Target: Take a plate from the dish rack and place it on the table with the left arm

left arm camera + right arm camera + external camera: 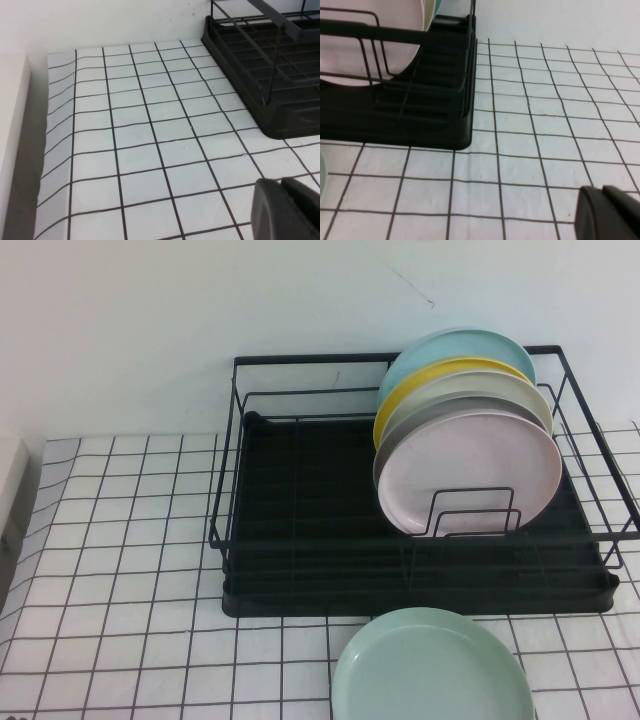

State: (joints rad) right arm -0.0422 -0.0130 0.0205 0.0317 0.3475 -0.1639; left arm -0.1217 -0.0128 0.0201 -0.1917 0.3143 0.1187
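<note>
The mint-green plate (432, 668) lies flat on the gridded white table (120, 580), just in front of the black dish rack (300, 570); a sliver of its rim shows in the right wrist view (322, 175). Neither arm shows in the high view. My left gripper (281, 186) is shut and empty, low over the table to the left of the rack (270, 75). My right gripper (603, 192) is shut and empty over the table to the right of the rack (420, 100).
In the rack stand a pale pink plate (470, 475), a grey one, a yellow one (440, 375) and a light blue one (455, 345) at the back. A white wall runs behind. A pale object (10, 490) sits at the table's left edge.
</note>
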